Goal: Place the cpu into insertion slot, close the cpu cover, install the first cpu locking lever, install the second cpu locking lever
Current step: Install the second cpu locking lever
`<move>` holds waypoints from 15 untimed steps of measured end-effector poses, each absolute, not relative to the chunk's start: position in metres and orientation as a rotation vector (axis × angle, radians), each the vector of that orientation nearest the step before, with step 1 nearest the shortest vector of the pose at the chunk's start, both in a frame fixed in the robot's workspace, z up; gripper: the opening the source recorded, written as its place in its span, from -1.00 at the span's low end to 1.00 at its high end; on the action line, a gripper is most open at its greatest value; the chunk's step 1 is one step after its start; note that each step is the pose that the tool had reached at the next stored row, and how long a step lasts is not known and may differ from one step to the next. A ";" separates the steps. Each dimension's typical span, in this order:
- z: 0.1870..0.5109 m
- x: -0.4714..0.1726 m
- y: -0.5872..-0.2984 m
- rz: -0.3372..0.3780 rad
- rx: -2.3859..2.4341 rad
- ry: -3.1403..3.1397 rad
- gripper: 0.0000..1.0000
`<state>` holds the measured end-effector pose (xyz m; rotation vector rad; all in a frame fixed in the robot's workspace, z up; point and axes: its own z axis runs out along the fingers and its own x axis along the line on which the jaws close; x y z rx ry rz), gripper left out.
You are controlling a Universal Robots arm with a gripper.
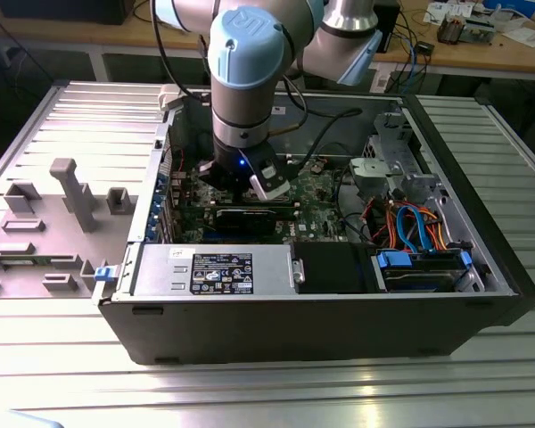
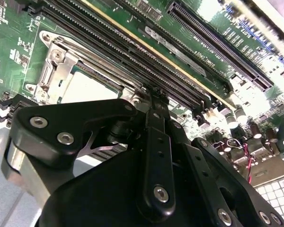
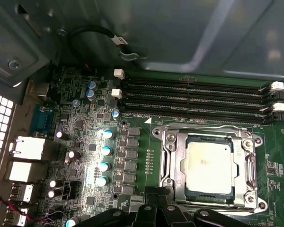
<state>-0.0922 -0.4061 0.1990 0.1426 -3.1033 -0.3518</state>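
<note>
The cpu (image 3: pixel 209 163), a silver-grey square chip, lies flat in the insertion slot (image 3: pixel 250 198) on the green board. The cpu cover (image 3: pixel 173 161), a silver metal frame, is down around it, and the chip's top shows through its window. Thin wire levers run along the socket's edges. My gripper (image 3: pixel 157 201) sits at the socket's corner, fingertips drawn together. In the second wrist view my gripper (image 2: pixel 150 92) tapers to a point just beside the cpu (image 2: pixel 87 87) and the cover (image 2: pixel 54 64). From the exterior view my gripper (image 1: pixel 241 185) reaches down into the open computer case.
Long black memory slots (image 3: pixel 194 99) run along one side of the socket, and several capacitors (image 3: pixel 106 151) stand on another. A black graphics card (image 1: pixel 245 218), a power supply (image 1: pixel 214 267) and coloured cables (image 1: pixel 410 223) crowd the case. Grey fixtures (image 1: pixel 71 192) stand at the exterior view's left.
</note>
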 end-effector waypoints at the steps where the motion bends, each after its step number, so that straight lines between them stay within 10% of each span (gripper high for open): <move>1: 0.199 -0.092 -0.406 -0.351 0.143 -3.103 -0.79; 15: 0.199 -0.092 -0.402 -0.348 0.150 -3.103 -0.79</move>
